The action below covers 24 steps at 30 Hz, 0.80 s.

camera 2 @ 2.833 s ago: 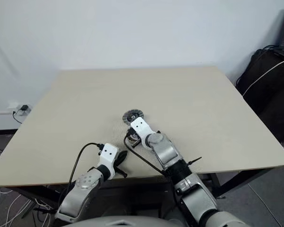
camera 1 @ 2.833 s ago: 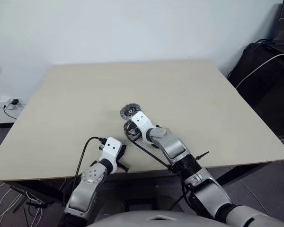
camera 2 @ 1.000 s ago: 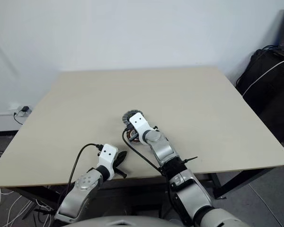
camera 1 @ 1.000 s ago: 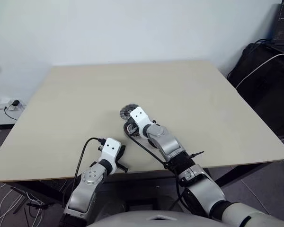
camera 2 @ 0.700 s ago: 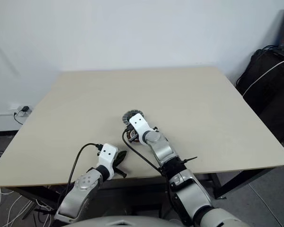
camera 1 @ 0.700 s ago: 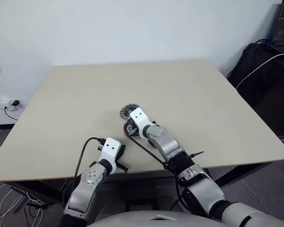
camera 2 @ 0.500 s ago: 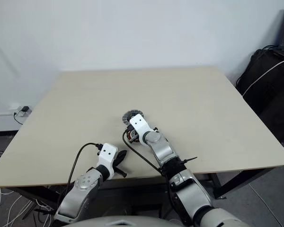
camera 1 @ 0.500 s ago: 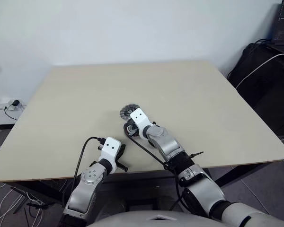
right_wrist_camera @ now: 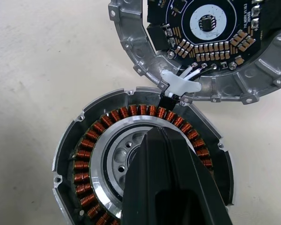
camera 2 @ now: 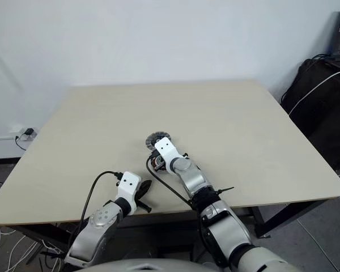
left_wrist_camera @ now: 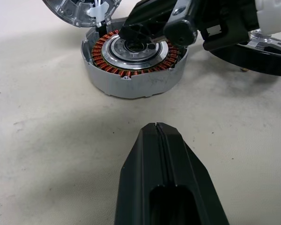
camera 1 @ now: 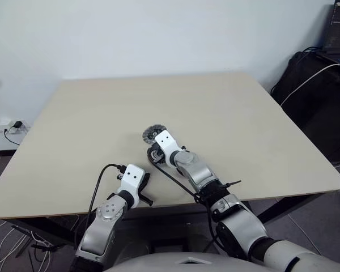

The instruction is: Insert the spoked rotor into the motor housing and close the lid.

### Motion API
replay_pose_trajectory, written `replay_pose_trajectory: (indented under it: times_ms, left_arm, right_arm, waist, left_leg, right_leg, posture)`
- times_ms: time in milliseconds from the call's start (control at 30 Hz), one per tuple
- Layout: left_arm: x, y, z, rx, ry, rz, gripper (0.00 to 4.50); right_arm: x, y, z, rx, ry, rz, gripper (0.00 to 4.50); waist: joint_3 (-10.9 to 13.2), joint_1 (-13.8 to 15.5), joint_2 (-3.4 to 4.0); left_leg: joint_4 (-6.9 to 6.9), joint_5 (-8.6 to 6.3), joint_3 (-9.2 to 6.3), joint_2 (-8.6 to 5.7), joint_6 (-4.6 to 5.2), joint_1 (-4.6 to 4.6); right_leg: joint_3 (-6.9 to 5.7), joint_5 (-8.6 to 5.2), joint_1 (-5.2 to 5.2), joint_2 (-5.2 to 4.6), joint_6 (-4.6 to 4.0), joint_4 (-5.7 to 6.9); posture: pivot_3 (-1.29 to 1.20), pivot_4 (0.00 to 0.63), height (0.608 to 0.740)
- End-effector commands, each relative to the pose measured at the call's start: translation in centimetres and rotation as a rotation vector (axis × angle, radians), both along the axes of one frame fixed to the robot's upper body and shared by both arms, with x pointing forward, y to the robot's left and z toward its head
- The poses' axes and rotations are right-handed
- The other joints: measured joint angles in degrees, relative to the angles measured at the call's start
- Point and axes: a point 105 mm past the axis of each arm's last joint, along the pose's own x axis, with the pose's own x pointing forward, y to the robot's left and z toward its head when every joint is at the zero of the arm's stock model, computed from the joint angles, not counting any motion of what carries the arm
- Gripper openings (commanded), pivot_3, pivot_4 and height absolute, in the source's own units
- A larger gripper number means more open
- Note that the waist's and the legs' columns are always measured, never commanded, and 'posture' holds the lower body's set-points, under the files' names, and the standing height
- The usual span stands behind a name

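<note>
Silver housing [right_wrist_camera: 65, 154] — copper windings [right_wrist_camera: 91, 136]

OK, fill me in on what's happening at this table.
The robot is partway through assembling a motor. Its right end effector, shut, sits over the centre of the open motor housing on the table, above the metal hub ringed by copper windings. The housing's hinged cover with the circuit board lies flipped open beside it, joined by a white connector. The left end effector is shut and empty, low over the table and pointing at the housing without touching it. The lid isn't closed yet.
</note>
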Motion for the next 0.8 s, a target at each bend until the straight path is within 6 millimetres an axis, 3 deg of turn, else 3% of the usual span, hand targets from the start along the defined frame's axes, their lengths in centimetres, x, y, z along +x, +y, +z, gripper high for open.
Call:
replay_pose_trajectory:
  times_ms: [33,467,600,800]
  left_arm:
    - [0.4,0.0,1.4,-0.007,-0.051,-0.004,0.00]
    - [0.3,-0.3,1.2,-0.009,-0.044,-0.025,0.00]
    - [0.2,-0.4,1.2,-0.010,-0.041,-0.027,0.00]
    - [0.2,-0.2,1.1,-0.009,-0.038,-0.019,0.00]
  right_arm:
    - [0.5,0.3,1.3,0.033,-0.046,0.003,0.02]
    - [0.4,0.9,4.3,0.130,-0.123,0.019,0.02]
    - [0.2,0.7,3.3,0.112,-0.092,0.012,0.02]
    - [-0.6,0.2,-0.3,0.038,0.030,0.010,0.02]
  waist:
    - [0.00,-0.01,0.00]
    - [0.01,0.01,0.00]
    - [0.01,0.01,0.00]
    - [0.01,-0.01,0.02]
  left_leg:
    - [0.00,0.00,0.00,0.00,0.00,0.00]
    - [-0.05,0.00,-0.01,0.00,0.02,-0.04]
    - [-0.05,0.00,-0.01,0.00,0.02,-0.04]
    - [-0.05,0.01,0.00,0.00,0.02,-0.04]
  right_leg:
    - [0.00,0.00,0.00,0.00,0.00,0.00]
    - [0.01,-0.01,-0.05,0.00,-0.01,-0.01]
    - [0.01,-0.01,-0.06,0.00,-0.01,-0.02]
    - [0.01,-0.01,-0.04,0.00,-0.02,-0.02]
  posture:
    - [0.00,0.000,0.740]
    - [0.00,0.000,0.740]
    - [0.00,0.000,0.740]
    - [0.00,0.000,0.740]
